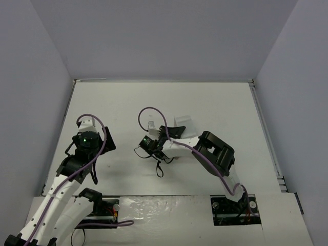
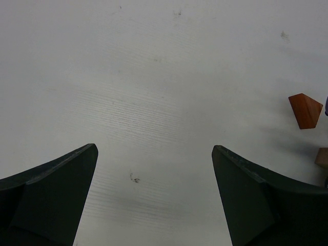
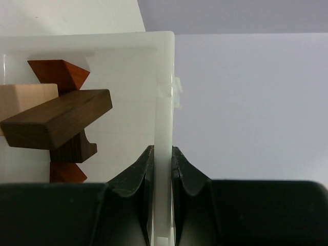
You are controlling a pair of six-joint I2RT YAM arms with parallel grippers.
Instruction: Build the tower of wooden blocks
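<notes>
1. L gripper (image 2: 154, 147): jaws spread wide, nothing between them, over bare white table (image 2: 154, 61).
2. L wrist view: red-brown wedge (image 2: 305, 110) lies on the table at 3 o'clock of frame, beyond the tip of the finger on that side and apart from it.
3. Near it, at 4 o'clock, a corner of a brown block (image 2: 322, 157) shows; the rest is cut by the frame edge.
4. R gripper (image 3: 162, 151): pinching the thin side wall of the white plastic tray (image 3: 164, 77), one finger on each face of the wall.
5. More wood blocks sit inside the tray, at 9–10 o'clock of the grip:
   - dark brown bar (image 3: 56, 118) lies crosswise on top;
   - pale cube (image 3: 25, 100) is behind it at 9 o'clock, partly hidden;
   - red wedge piece (image 3: 59, 74) is at 12 o'clock of the bar;
   - dark stub (image 3: 72, 148) is touching the bar's underside, w/ a red-brown bit (image 3: 66, 173) at 6 o'clock.
6. Top view: R arm (image 1: 218, 154) reaches toward table centre. L arm (image 1: 66, 174) is on the 9 o'clock side, well apart.
</notes>
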